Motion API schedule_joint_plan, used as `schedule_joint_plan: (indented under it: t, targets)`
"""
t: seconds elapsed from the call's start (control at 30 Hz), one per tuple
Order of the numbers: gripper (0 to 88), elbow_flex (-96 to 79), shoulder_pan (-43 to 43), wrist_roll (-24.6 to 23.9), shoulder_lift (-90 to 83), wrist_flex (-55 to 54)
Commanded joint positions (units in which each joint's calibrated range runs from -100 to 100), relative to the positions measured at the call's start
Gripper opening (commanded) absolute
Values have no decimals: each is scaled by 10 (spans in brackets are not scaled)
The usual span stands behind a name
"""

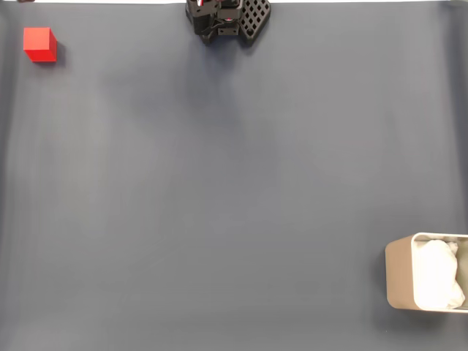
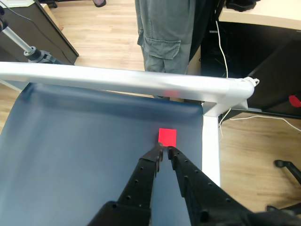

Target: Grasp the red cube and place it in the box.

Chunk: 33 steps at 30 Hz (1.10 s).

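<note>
Near the far corner of the dark blue mat (image 2: 94, 141), the small matte red cube (image 2: 167, 137) is sitting just beyond the black two-finger gripper (image 2: 164, 151), whose jaws are nearly closed. Advancing like this risks shoving the cube; the beige padded box (image 1: 400, 274) is lying well apart.

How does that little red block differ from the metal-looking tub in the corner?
In the fixed view, the red cube is bright red and small; the box is beige and far bigger. The red cube is a solid block with plain faces; the box is an open container holding white wrinkly padding. The red cube sits at the upper left, the box at the lower right, cut off by the edge. Both rest on the same dark blue-grey mat.
</note>
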State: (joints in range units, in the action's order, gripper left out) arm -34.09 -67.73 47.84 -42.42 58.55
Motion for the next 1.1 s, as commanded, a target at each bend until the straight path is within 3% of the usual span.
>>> schedule_joint_plan:
  t: [0.0,0.13,0.47,1.07]
  targets:
    - [10,-9,-19,-4,-22,3]
    - [14,-32,-34,0,-26,3]
    - [153,-55,-52,-6,-22,-1]
    - [291,-78,-49,-25,27,-49]
